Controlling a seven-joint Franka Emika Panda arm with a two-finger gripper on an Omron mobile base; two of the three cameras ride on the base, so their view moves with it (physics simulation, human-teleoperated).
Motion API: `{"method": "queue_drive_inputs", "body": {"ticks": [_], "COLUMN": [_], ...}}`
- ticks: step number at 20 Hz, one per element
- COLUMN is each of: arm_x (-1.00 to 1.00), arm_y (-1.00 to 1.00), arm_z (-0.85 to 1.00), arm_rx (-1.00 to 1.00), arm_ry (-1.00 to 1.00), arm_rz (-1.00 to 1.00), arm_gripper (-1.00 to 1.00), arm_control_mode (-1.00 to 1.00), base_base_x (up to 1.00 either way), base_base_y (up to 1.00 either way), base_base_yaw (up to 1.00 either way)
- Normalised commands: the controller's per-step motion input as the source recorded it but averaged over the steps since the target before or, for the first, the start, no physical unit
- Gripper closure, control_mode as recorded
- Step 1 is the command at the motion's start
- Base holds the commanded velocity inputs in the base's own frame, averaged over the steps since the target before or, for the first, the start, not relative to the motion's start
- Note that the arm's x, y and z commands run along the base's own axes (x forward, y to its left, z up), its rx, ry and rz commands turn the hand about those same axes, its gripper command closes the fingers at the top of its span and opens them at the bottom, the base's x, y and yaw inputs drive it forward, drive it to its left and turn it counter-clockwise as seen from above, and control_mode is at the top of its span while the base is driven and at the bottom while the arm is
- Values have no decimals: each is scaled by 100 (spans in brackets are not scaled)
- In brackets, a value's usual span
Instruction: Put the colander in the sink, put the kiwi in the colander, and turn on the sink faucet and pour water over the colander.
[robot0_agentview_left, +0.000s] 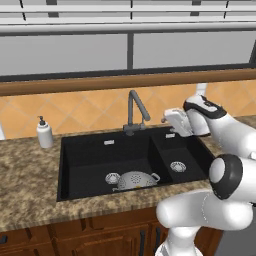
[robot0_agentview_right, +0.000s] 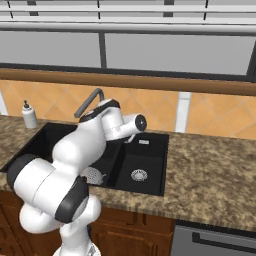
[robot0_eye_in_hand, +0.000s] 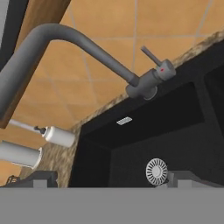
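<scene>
The silver colander (robot0_agentview_left: 134, 179) sits in the large basin of the black sink (robot0_agentview_left: 80, 165), beside its round drain; a sliver of the colander (robot0_agentview_right: 93, 175) peeks out past my arm. The dark grey sink faucet (robot0_agentview_left: 133, 113) stands behind the divider. Its spout (robot0_eye_in_hand: 65, 37) and small side lever (robot0_eye_in_hand: 152, 57) fill the hand view. My gripper (robot0_agentview_left: 164, 119) hovers to the right of the faucet at lever height, apart from it. The gripper (robot0_eye_in_hand: 114, 181) is open, with nothing between its fingers. The kiwi is hidden or out of view. No water runs from the spout.
A white soap bottle (robot0_agentview_left: 44, 132) stands on the speckled counter (robot0_agentview_left: 30, 185) left of the sink. The smaller basin (robot0_agentview_left: 178, 159) lies below my hand. An orange tiled wall (robot0_agentview_left: 90, 107) and a wooden ledge (robot0_agentview_left: 100, 82) close off the back.
</scene>
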Motion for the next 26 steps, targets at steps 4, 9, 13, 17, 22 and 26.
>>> {"method": "queue_drive_inputs", "body": {"ticks": [4,9,13,17,22,26], "arm_x": [30,31,26,23,28,28], "arm_y": [17,14,10,8,10,6], "arm_z": [-3,-2,-6,-16,-18,-15], "arm_rx": [0,1,0,0,0,0], "arm_ry": [0,0,0,0,0,0], "arm_rz": [3,3,1,0,0,0], "arm_gripper": [-100,-100,-100,-100,-100,-100], "arm_control_mode": [-100,-100,-100,-100,-100,-100], "base_base_x": [0,0,0,0,0,0], "base_base_y": [0,0,0,0,0,0], "base_base_yaw": [0,0,0,0,0,0]}}
